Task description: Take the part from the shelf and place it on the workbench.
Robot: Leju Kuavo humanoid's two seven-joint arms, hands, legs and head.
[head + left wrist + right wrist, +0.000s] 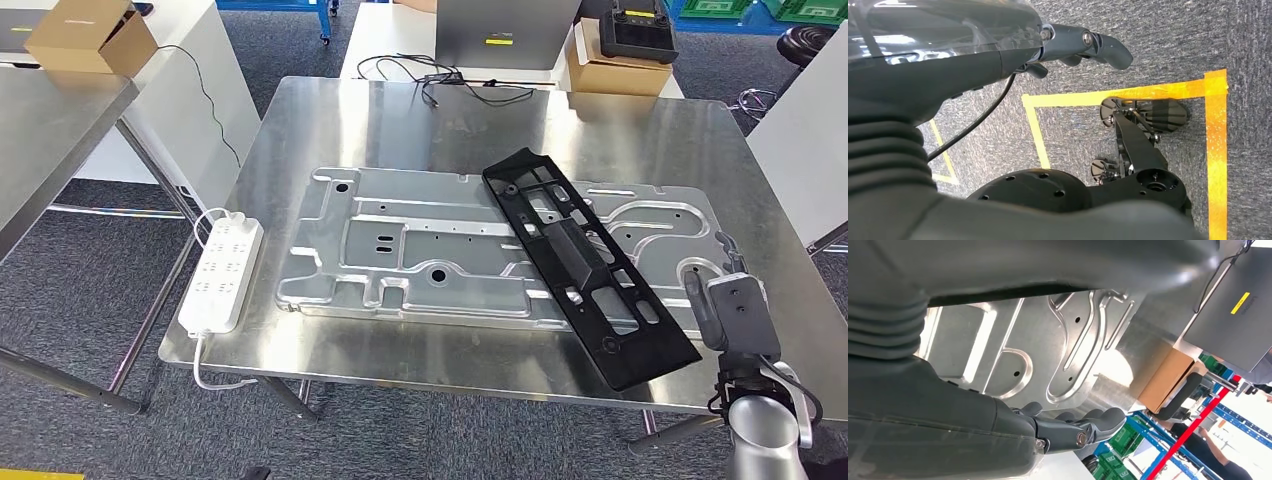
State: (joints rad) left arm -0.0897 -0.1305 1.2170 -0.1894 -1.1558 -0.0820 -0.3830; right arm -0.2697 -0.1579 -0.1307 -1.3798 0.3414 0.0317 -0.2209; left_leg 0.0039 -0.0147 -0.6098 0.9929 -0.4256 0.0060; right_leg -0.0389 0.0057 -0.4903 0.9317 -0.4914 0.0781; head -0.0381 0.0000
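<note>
Black and elongated, the part (585, 268) lay diagonally on the workbench (400, 115), resting across the right portion of a large stamped metal plate (420, 250), its near end reaching toward the bench's front right corner. The right hand (735, 318) stood just beside that near end, at the bench's right front edge, apart from the part and not touching it. In the right wrist view the right hand's fingers (1088, 424) extended loosely over the plate's edge with nothing between them. The left hand (1083, 47) hung low above grey carpet marked with yellow tape (1215, 145); its fingers were extended loosely and held nothing, well away from the bench. A white power strip (222, 275) lay along the bench's left edge. Cardboard boxes (615, 70) sat on a white table behind the bench.
</note>
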